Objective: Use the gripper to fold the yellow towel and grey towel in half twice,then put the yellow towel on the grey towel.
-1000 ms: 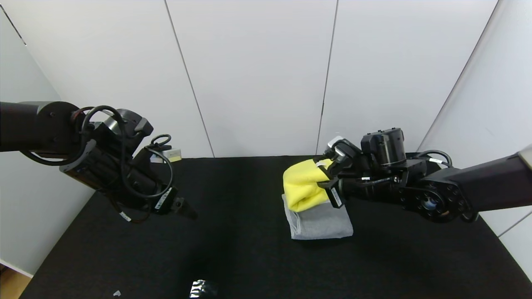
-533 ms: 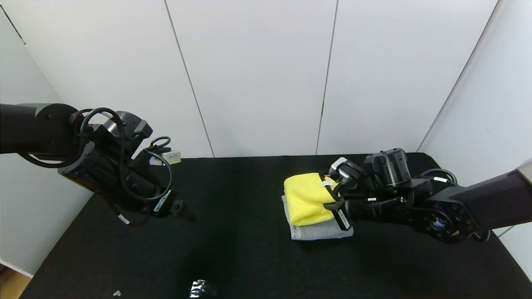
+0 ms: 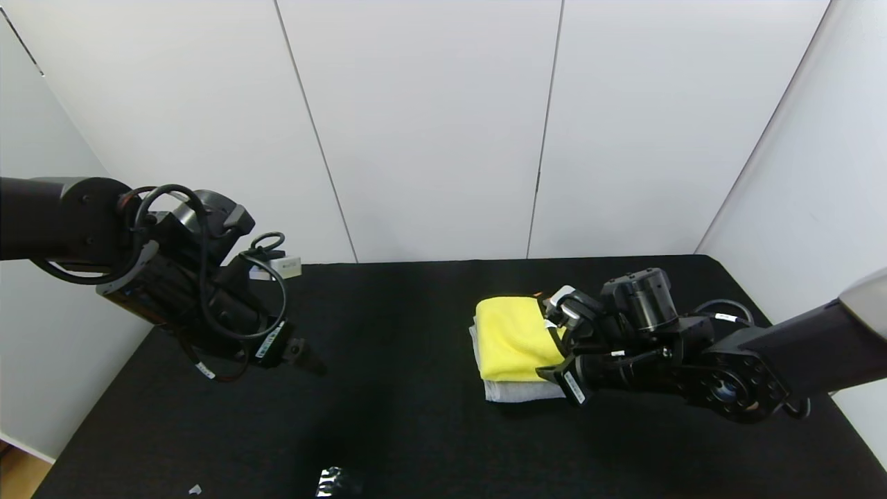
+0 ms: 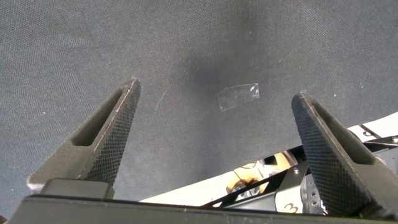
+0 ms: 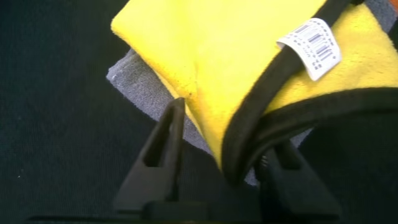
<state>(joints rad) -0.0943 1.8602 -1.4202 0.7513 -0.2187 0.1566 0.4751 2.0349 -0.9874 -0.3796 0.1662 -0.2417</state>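
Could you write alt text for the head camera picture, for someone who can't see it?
The right end effector lowers a folded yellow towel onto a folded grey towel on a black table. The left end effector hovers over the table's left side, holding nothing.

yellow towel [image 3: 514, 337] on grey towel [image 3: 509, 391], table [image 3: 388, 416] right half

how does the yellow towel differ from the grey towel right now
The yellow towel lies on top; the grey towel sits under it on the black table, showing mostly as a thin strip at the near edge. The yellow one has dark edge trim and a white barcode tag; the grey shows neither. The right gripper is at the yellow towel's edge. Both are folded.
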